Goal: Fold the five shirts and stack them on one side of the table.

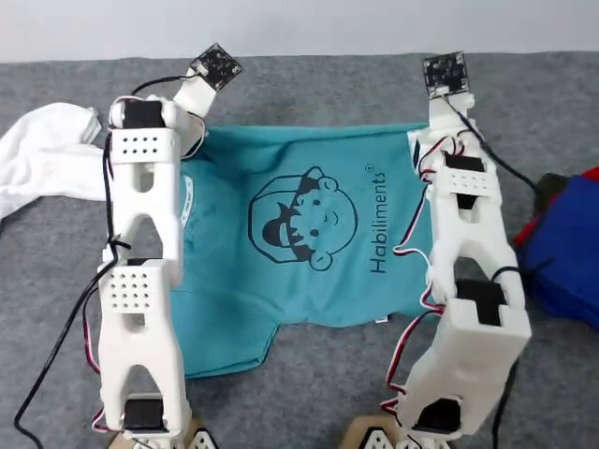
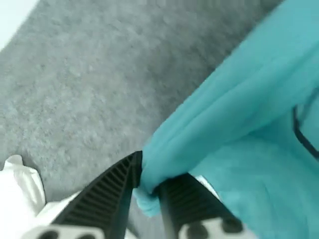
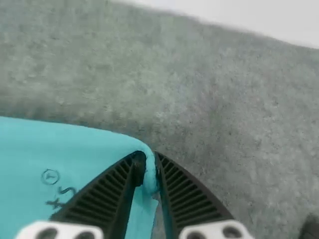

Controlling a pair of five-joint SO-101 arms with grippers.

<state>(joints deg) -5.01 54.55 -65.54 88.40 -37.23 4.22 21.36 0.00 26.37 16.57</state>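
One teal shirt (image 1: 309, 271) lies spread print-up on the grey table (image 1: 328, 393), with a sleeve nearest the arm bases. Farther back, at the table's right edge, sits a blue garment (image 1: 566, 248). At the shirt's far edge the left gripper (image 2: 147, 172) is clamped on one bunched corner, and the right gripper (image 3: 149, 167) pinches the other. A crumpled white shirt (image 1: 47, 159) lies at far left.

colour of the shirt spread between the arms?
Teal shirt, dark cartoon face printed on it. Clearest in the high view.
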